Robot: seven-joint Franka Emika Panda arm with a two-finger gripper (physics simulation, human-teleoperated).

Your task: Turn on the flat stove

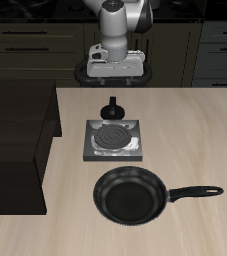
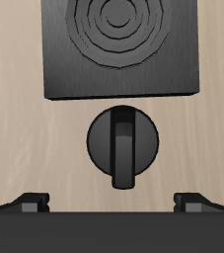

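Note:
The flat stove [image 1: 112, 141] is a small grey square plate with a dark spiral coil, in the middle of the table. Its black round knob [image 1: 112, 108] sits on the table at the stove's back edge, toward the robot. In the wrist view the stove [image 2: 118, 49] and the knob [image 2: 122, 142] with its raised bar handle lie straight below me. My gripper [image 1: 112, 82] hangs above the knob, apart from it. Its jaws are wide open and empty, with both fingertips [image 2: 30, 205] showing at the frame's edge, one on each side of the knob.
A black frying pan [image 1: 133, 195] with a long handle [image 1: 197, 191] lies nearer the table's front edge, just in front of the stove. A dark wooden cabinet [image 1: 15, 140] stands on the table beside the stove.

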